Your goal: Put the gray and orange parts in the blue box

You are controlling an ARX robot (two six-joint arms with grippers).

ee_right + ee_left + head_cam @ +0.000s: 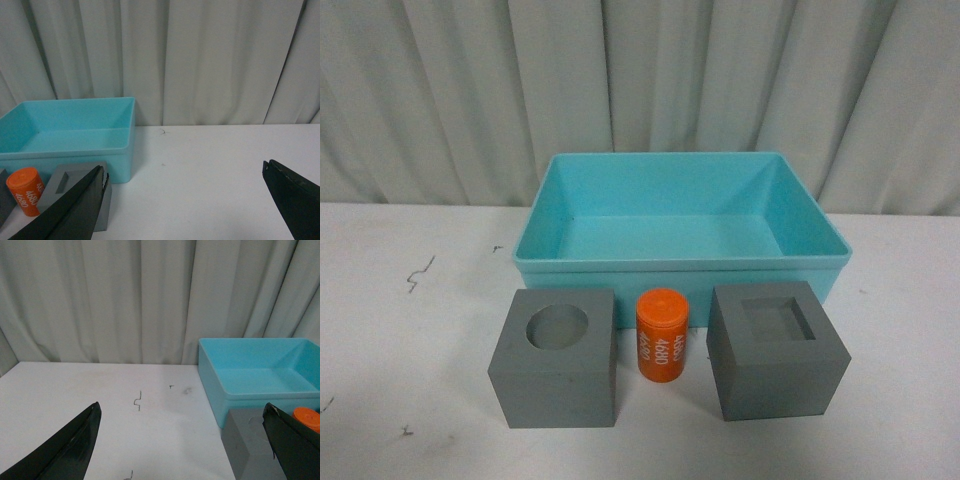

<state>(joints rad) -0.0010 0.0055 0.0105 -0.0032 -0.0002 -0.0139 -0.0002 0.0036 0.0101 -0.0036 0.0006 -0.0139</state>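
In the front view a turquoise-blue box (682, 262) stands at the table's middle, nothing in it. Before it, in a row, stand a gray cube with a round recess (557, 357), an upright orange cylinder (661, 334) with white numbers, and a gray cube with a square recess (776, 348). Neither arm appears in the front view. My left gripper (182, 412) is open over bare table, left of the round-recess cube (247, 440) and the box (260, 377). Over bare table my right gripper (183, 172) is open, right of the square-recess cube (75, 187), cylinder (24, 191) and box (70, 135).
A white table (410, 330) with small dark scuff marks (418, 272) carries everything. Pale pleated curtains (640, 80) hang close behind the box.
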